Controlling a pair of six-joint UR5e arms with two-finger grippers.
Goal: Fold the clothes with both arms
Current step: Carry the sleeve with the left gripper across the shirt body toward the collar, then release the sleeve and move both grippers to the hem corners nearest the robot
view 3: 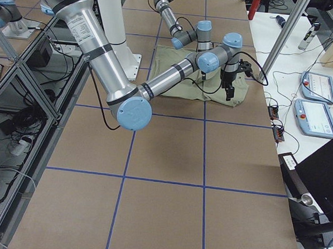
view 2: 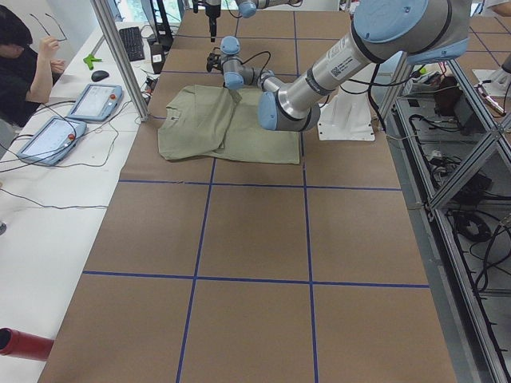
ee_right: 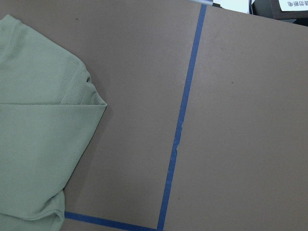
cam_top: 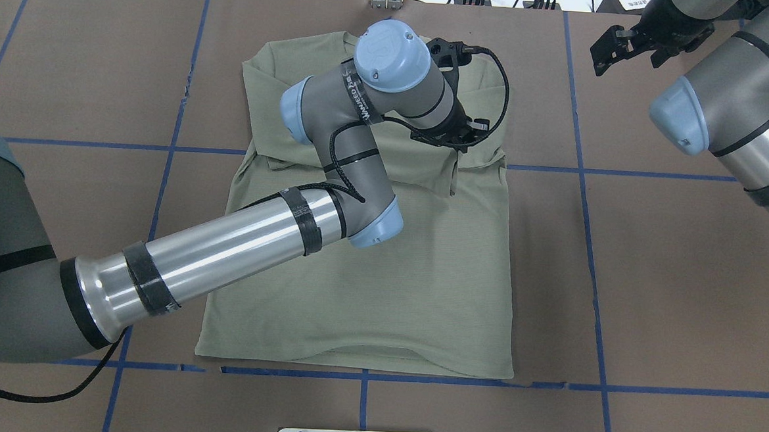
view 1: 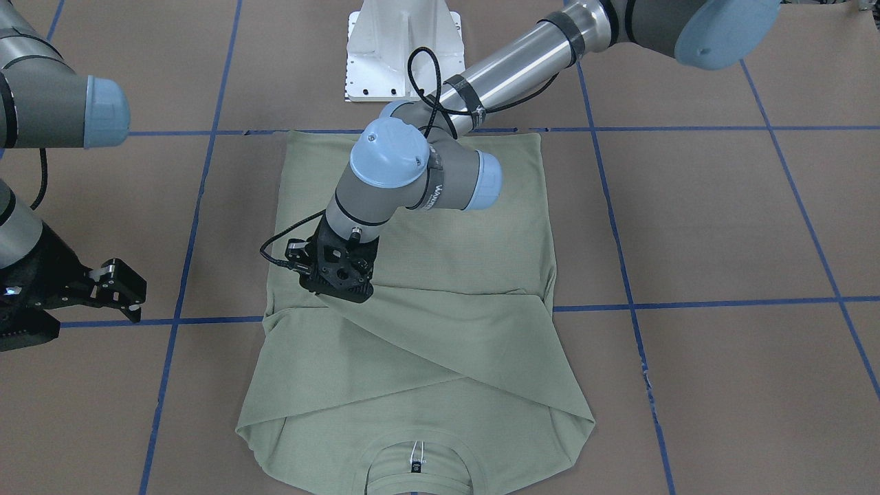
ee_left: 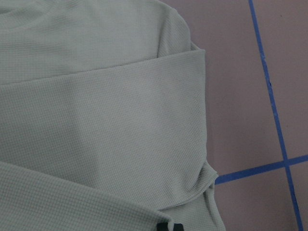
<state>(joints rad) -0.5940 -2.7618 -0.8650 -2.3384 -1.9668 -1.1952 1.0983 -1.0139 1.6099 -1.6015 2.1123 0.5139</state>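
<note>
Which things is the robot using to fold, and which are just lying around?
For the job:
- green shirt
- left gripper, down on the folded sleeve
- right gripper, off the shirt, over bare table

Just lying about:
- white pedestal
- handheld screens on the side bench
- keyboard
- red tube

My left arm reaches forward across the middle, its wrist bent so my left gripper points down at a slant. Its jaws are closed. My right gripper hangs off to my right side, jaws spread apart.
</note>
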